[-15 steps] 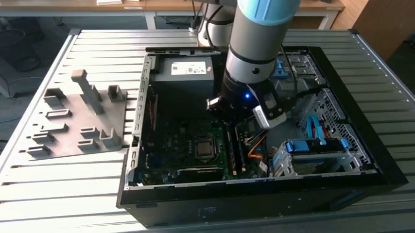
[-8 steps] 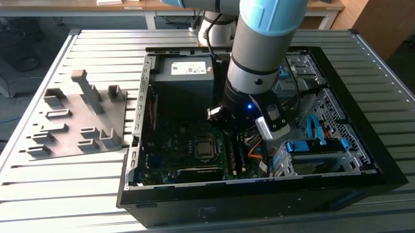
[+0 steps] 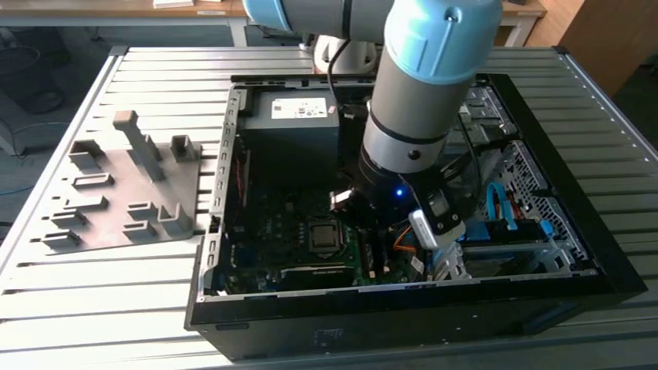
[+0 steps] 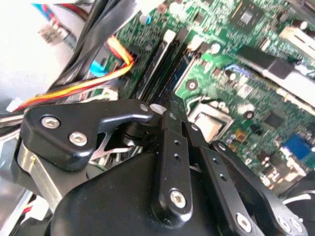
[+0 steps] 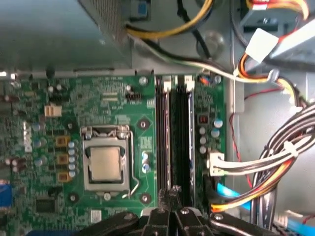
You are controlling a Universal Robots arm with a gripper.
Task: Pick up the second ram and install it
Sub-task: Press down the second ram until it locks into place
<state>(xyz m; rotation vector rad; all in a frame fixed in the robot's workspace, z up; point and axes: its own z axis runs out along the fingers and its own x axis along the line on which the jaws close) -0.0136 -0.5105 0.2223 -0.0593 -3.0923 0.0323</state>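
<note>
Second ram, a long narrow dark memory stick, lies edge-on along an inner slot of the green motherboard. Its near end runs right under the black gripper. The jaws are drawn close together there; whether they pinch the stick or only press on it I cannot tell. A parallel slot sits just beside it, the silver processor socket beyond. Bundled grey and orange cables crowd the other side.

Green motherboard, black end effector
</note>
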